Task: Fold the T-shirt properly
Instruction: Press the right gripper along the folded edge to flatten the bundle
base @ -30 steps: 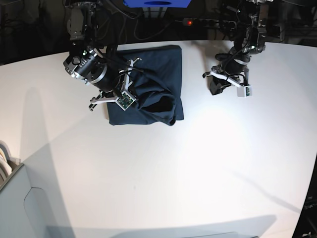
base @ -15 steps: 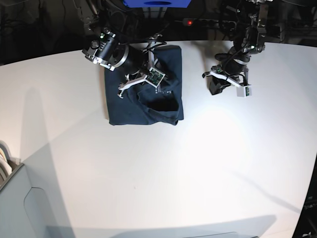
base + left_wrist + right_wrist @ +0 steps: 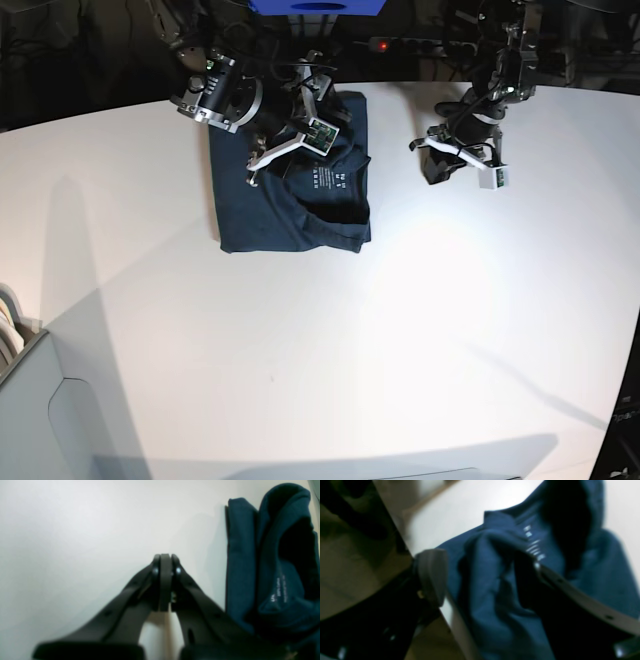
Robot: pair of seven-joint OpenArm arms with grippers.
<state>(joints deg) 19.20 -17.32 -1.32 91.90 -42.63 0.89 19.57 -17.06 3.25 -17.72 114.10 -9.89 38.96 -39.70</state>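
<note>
On the white table (image 3: 300, 350), one T-shirt (image 3: 270, 215) is seen, folded into a rough navy rectangle at the far left-centre, its collar with one white printed label (image 3: 328, 180) turned up. Over its far edge the right gripper (image 3: 290, 150) is poised, jaws spread wide with a raised fold between them, though no grip is made out. Well apart to the right, the left gripper (image 3: 445, 160) is held pinched tight, empty. Two arms are counted.

White table (image 3: 330, 340); power strip (image 3: 410, 45) behind, red light on.
</note>
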